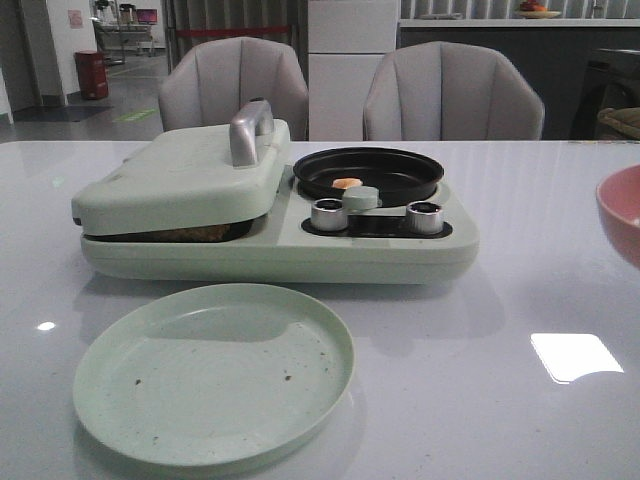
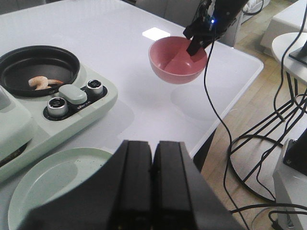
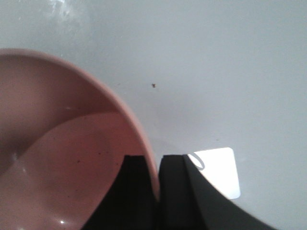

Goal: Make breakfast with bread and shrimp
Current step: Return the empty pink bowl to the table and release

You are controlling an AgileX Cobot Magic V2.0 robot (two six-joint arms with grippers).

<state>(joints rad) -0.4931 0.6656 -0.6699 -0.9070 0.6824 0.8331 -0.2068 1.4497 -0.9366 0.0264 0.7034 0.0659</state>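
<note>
My right end effector (image 3: 157, 191) pinches the pink round bowl's (image 3: 57, 158) rim; left end effector (image 2: 152, 182) closed, idle. Shrimp (image 2: 39, 82) cooks; next, set bowl down.

Bread (image 1: 205, 234) mostly hidden under the closed lid (image 1: 180, 175); pink bowl (image 1: 622, 212) cropped.
</note>
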